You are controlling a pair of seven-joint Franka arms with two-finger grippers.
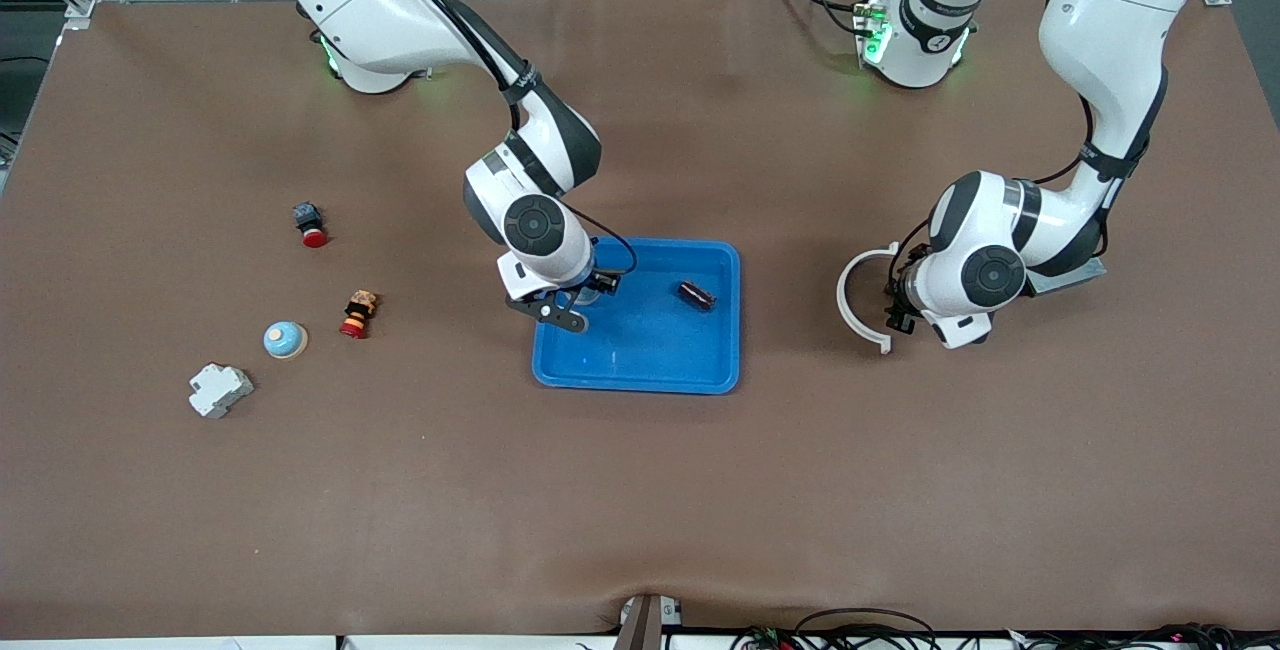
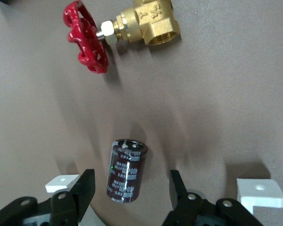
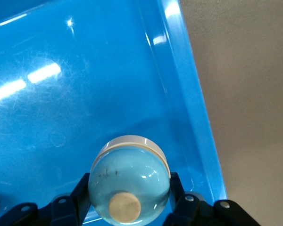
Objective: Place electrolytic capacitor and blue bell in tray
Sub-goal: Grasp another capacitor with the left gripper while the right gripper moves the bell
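Note:
The blue tray [image 1: 650, 345] lies mid-table. My right gripper [image 1: 580, 295] hangs over the tray's corner toward the right arm's end, shut on a light-blue bell [image 3: 129, 181] with a cream button; its fingers [image 3: 175, 188] press the dome's sides above the tray floor [image 3: 85, 94]. A dark cylinder like a capacitor [image 1: 697, 294] lies inside the tray. My left gripper [image 1: 893, 315] is low over the mat toward the left arm's end. In the left wrist view a dark-red electrolytic capacitor [image 2: 127, 172] lies between its open fingers [image 2: 85, 186], with gaps on both sides.
A brass valve with a red handwheel [image 2: 132, 28] lies on the mat near the capacitor. Toward the right arm's end sit a second blue bell [image 1: 285, 339], two red push buttons [image 1: 312, 225] [image 1: 357, 315] and a white block [image 1: 219, 389].

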